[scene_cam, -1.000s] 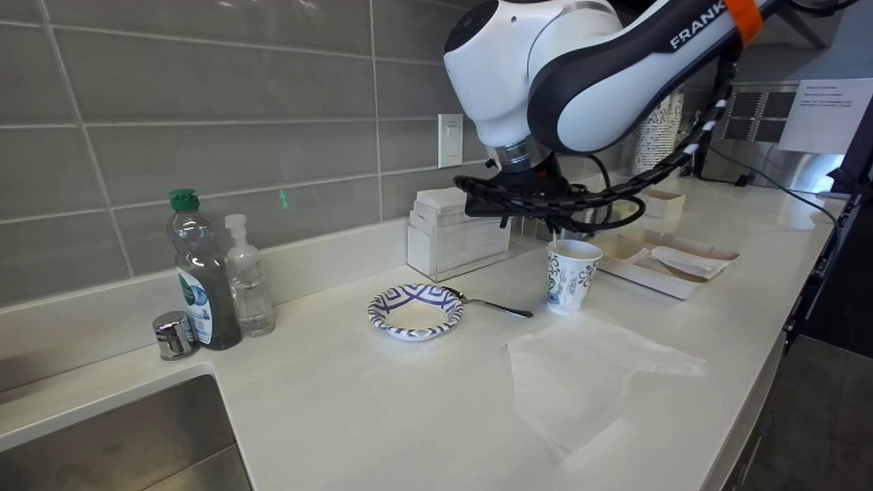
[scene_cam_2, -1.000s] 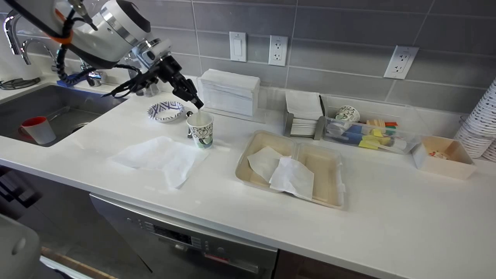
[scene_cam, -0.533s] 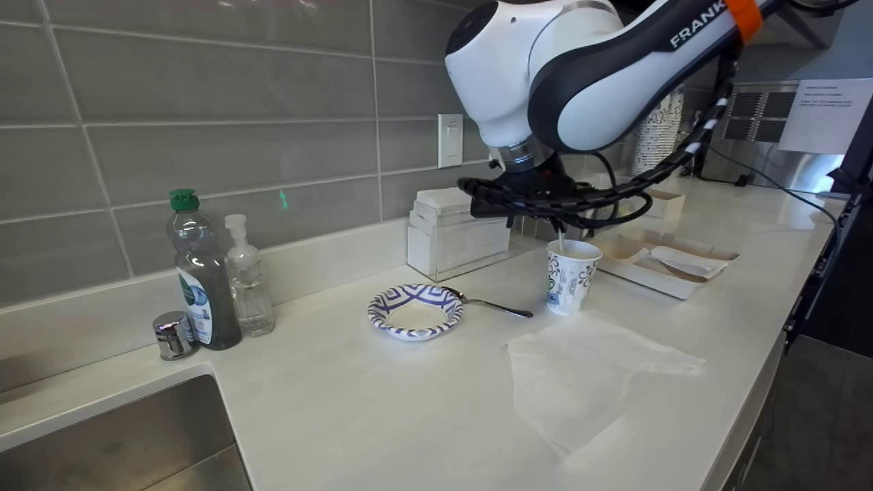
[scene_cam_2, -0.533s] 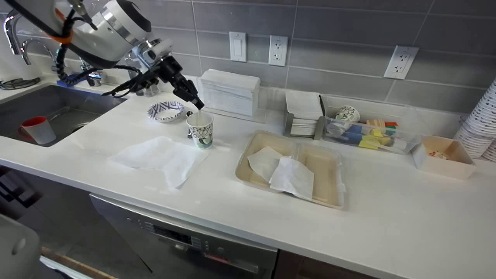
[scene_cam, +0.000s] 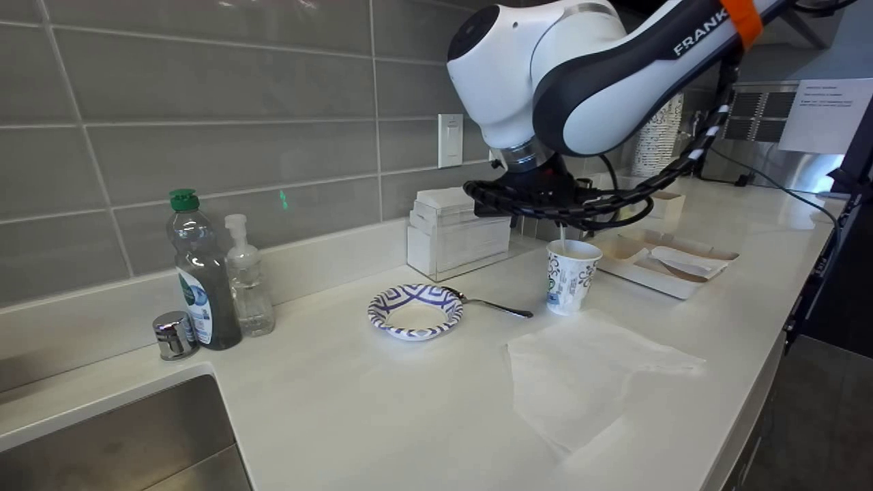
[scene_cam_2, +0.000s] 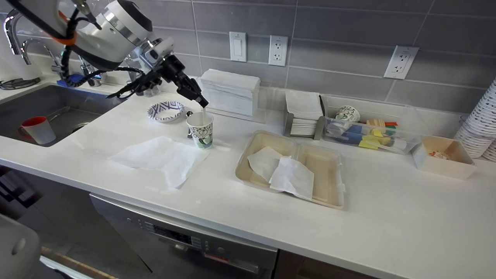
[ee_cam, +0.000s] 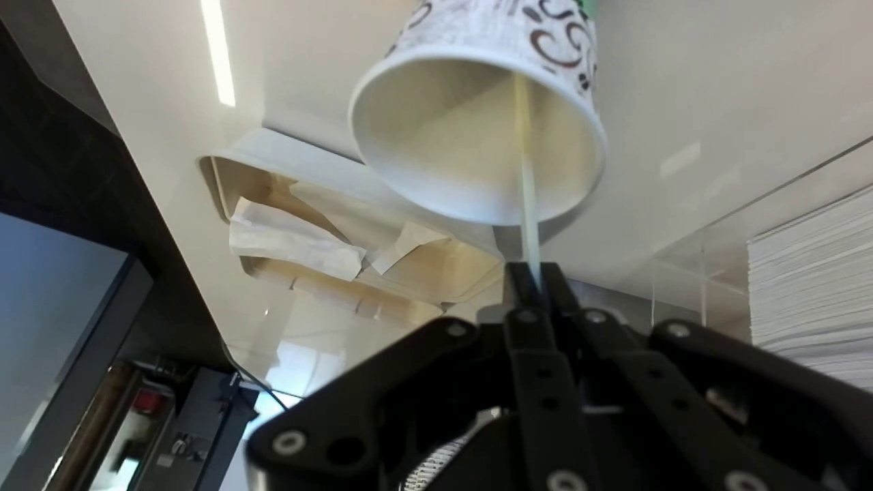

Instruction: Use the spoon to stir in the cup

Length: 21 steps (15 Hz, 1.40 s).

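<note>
Tracing small, slow circles suits this stir: the gripper (ee_cam: 537,273) pinches a pale, slender stirrer (ee_cam: 526,177) (seemingly the task's tool), its lower end inside the upright cup (scene_cam_2: 202,133), where pushing on 1 side could tip it.

Patterned paper cups (scene_cam_2: 203,136): two, one upright on the tabletop (scene_cam_2: 387,224), another cup (scene_cam_2: 347,113) in the clear bin (scene_cam_2: 415,124).
Pale stick (ee_cam: 528,204): one.
Dark utensil (scene_cam: 503,309): one.
Tool (ee_cam: 537,273): one.
Robot arm (scene_cam: 505,75): one.
Blue-and-white bowl (scene_cam: 417,317): one.
Mug (scene_cam_2: 38,131): one.
Sink (scene_cam: 129,436): one.
Bottles (scene_cam: 204,293): two, one with a green cap (scene_cam: 183,199), one with a white pump (scene_cam: 237,228).
White paper stacks (scene_cam_2: 229,93): two.
Takeout container (scene_cam_2: 325,170): one, holding two pieces of paper (scene_cam_2: 292,180).
Loose napkin (scene_cam_2: 162,157): one.
Small open box (scene_cam_2: 441,167): one; its contents (scene_cam_2: 439,155) are too small to count.
Nested cups or bowls (scene_cam_2: 478,124): at least two stacks, the pieces too close together to count.
Light switch (scene_cam_2: 238,47): one.
Power outlet plates (scene_cam_2: 278,50): two.
</note>
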Each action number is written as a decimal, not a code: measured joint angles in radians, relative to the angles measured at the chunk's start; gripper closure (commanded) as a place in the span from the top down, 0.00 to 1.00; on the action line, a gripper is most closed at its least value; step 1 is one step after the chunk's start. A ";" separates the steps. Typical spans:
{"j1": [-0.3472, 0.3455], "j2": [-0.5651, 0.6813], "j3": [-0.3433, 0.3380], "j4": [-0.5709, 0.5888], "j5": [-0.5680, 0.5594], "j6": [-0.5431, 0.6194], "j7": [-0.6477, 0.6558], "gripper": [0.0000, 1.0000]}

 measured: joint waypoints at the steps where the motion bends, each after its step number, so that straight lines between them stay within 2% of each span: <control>1: 0.000 0.001 0.000 0.000 0.000 0.000 0.001 0.29; 2: 0.000 0.001 0.000 0.000 0.000 0.000 0.001 0.31; 4: -0.001 0.001 0.000 0.000 0.002 0.000 0.002 0.44; 9: -0.001 -0.015 0.002 0.001 0.022 0.003 -0.019 0.81; 11: -0.001 -0.034 0.008 -0.001 0.060 0.021 -0.100 0.96; 12: -0.001 -0.046 0.011 -0.003 0.078 0.042 -0.153 0.99; 16: -0.005 -0.108 0.013 -0.017 0.167 0.130 -0.369 1.00; 21: -0.028 -0.195 0.008 -0.059 0.387 0.210 -0.684 1.00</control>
